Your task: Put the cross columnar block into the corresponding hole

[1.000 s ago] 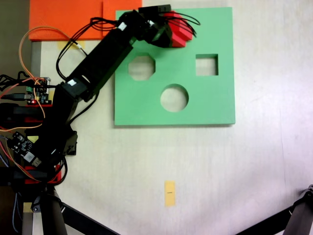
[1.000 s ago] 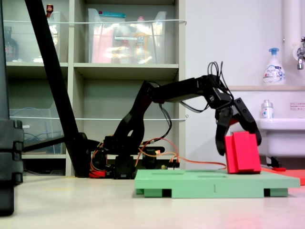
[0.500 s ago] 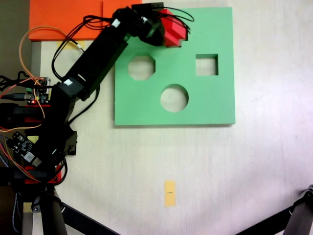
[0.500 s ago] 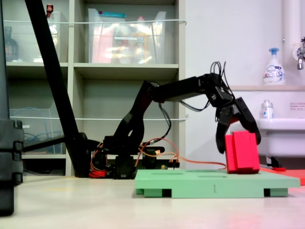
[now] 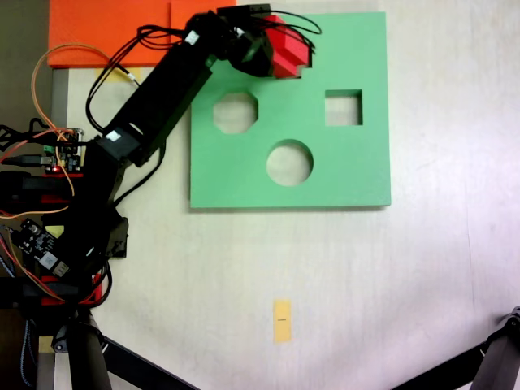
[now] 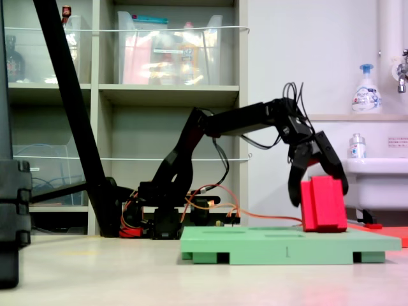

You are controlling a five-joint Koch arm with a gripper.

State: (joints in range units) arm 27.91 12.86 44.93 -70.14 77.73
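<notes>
Seen from above, the red cross columnar block (image 5: 291, 50) stands at the top middle of the green foam board (image 5: 341, 187). My gripper (image 5: 275, 49) is shut on it from the left. From the side, the block (image 6: 324, 204) stands upright on the board (image 6: 280, 245), leaning slightly. The black fingers (image 6: 294, 191) of the gripper (image 6: 319, 194) straddle its upper part. The corresponding hole is hidden under the block and gripper, and I cannot tell how deep the block sits.
The board has an octagonal cutout (image 5: 236, 112), a square cutout (image 5: 343, 107) and a round cutout (image 5: 289, 162). An orange sheet (image 5: 114, 32) lies at the top left, wiring and circuit boards (image 5: 49, 154) at the left, and a yellow tag (image 5: 282, 320) on the table.
Over the last second the gripper and block shifted a little to the left in the top-down view. Since half a second ago they have hardly moved.
</notes>
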